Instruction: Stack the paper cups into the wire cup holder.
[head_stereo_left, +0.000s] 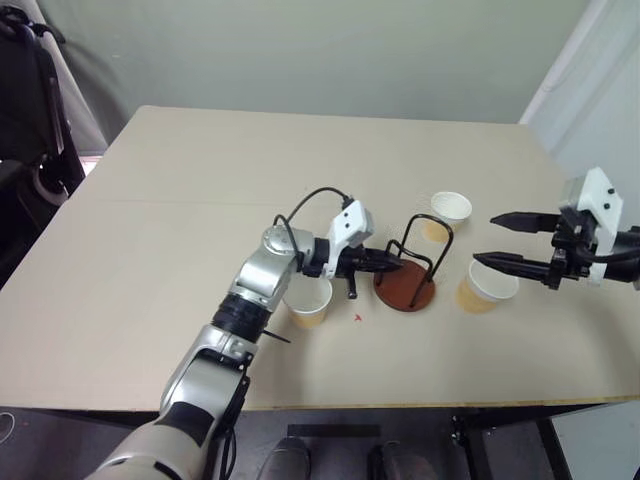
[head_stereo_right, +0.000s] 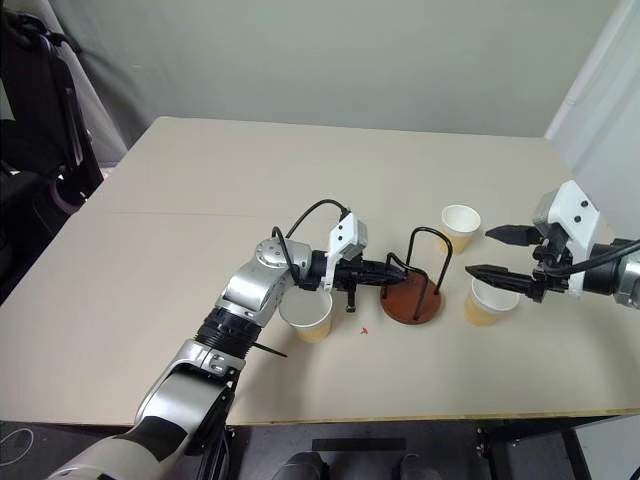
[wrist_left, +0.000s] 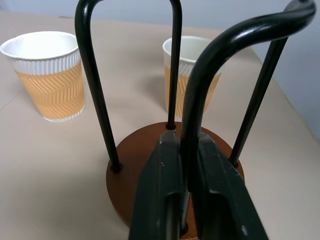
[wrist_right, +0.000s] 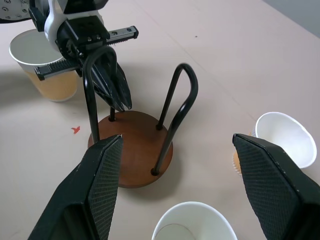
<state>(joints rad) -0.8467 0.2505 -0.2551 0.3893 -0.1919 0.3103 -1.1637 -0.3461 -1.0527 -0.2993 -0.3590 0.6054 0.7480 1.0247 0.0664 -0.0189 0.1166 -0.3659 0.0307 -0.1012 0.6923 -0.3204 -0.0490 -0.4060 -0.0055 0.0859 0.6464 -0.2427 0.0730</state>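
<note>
where three paper cups (head_stereo_left: 310, 302) stand, one wire cup holder (head_stereo_left: 406, 291), two hands

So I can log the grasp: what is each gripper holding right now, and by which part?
The left gripper pinches one upright wire loop of the wire cup holder, well above its base. The right gripper is open and holds nothing.

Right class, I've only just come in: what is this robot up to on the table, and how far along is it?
The left gripper is closed around one black wire loop of the wire cup holder, gripping it well above the brown base. The right gripper hangs with its jaws wide open above the paper cup to the holder's right. Two more cups stand on the table, one behind the holder and one under the left arm. No cup is in the holder yet.
</note>
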